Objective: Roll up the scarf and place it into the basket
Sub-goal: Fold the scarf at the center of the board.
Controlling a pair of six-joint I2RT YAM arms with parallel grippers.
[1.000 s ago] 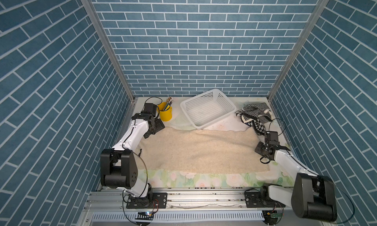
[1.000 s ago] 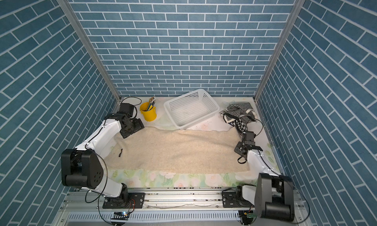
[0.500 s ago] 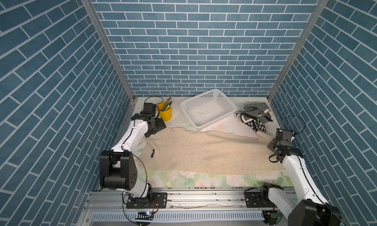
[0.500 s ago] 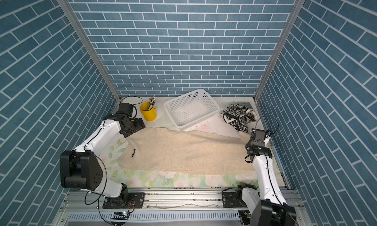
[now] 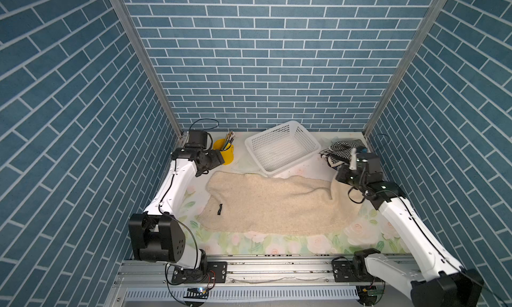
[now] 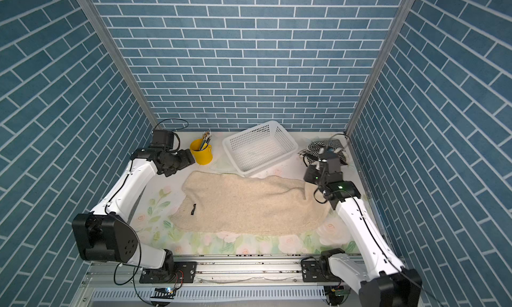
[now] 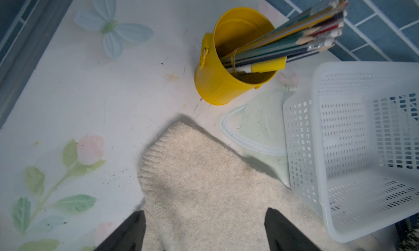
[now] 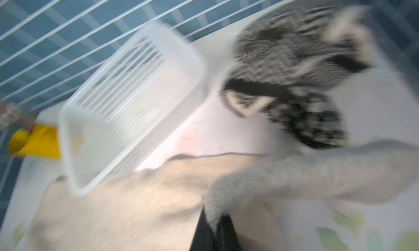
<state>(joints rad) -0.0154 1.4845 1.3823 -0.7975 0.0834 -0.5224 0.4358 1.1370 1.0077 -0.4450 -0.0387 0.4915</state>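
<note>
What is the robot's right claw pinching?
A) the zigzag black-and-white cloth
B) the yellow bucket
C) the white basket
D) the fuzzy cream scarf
D: in the right wrist view the right gripper is shut on a raised corner of the cream scarf.

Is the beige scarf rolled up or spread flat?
Spread, not rolled: the scarf lies open across the table; only one corner is lifted, pinched by the right hand.

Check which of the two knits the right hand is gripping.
The cream scarf: the right hand is shut on its corner, holding it raised. The black-and-white zigzag knit lies bunched in the far corner, clear of the hand.
</note>
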